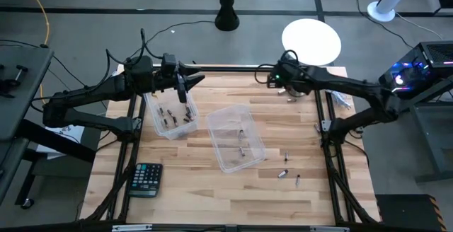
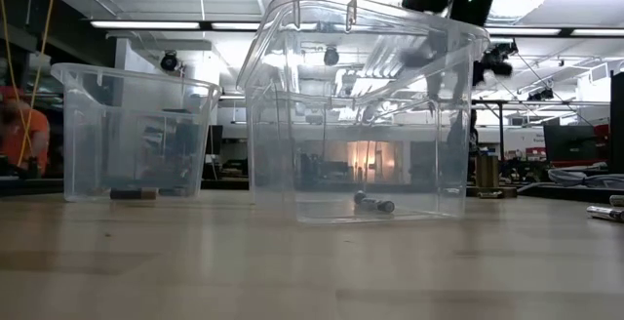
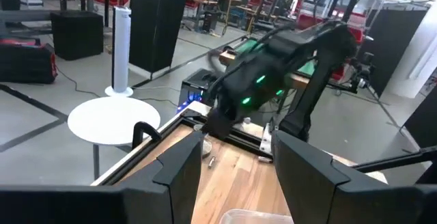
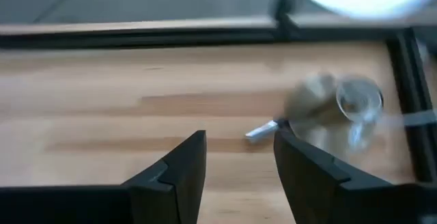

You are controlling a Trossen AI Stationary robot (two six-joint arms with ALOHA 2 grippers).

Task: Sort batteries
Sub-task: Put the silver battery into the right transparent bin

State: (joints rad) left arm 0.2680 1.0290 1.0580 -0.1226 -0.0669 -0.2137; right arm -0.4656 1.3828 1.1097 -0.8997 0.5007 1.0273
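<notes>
Two clear plastic bins stand on the wooden table: one at far left point(image 1: 170, 115) with several dark batteries point(image 1: 172, 116) on its floor, and one in the middle point(image 1: 237, 138) with a few batteries point(image 2: 375, 204). Three loose batteries point(image 1: 286, 158) lie on the table to the right of the middle bin. My left gripper point(image 1: 185, 87) hovers open above the left bin, pointing level, with nothing between its fingers point(image 3: 179, 176). My right gripper point(image 1: 278, 78) is open near the far edge, tipped down over a small silvery battery point(image 4: 261, 132) that lies on the wood just beyond its fingertips.
A black calculator point(image 1: 146, 179) lies near the front left corner. A round silvery knob-like object point(image 4: 345, 104) sits on the table close to the right gripper, near the black frame rail point(image 1: 233, 67) along the far edge. Bare wood stretches along the front.
</notes>
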